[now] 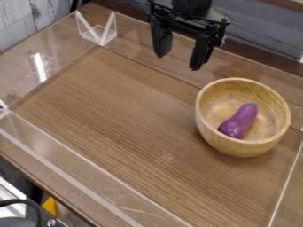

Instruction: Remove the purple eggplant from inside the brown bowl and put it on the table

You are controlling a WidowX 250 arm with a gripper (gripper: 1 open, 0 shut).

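The purple eggplant (pixel 239 121) lies inside the brown bowl (pixel 244 145), a little in front of the bowl's middle, tilted up to the right. The bowl sits on the table (pixel 119 115) near its right side. My gripper (pixel 178 54) hangs above the table's far edge, up and to the left of the bowl, well apart from it. Its black fingers (pixel 158 43) point down and stand open with nothing between them.
Clear acrylic walls (pixel 48 66) run round the tabletop. A clear folded piece (pixel 97 29) stands at the far left corner. Bare wood stretches left and in front of the bowl.
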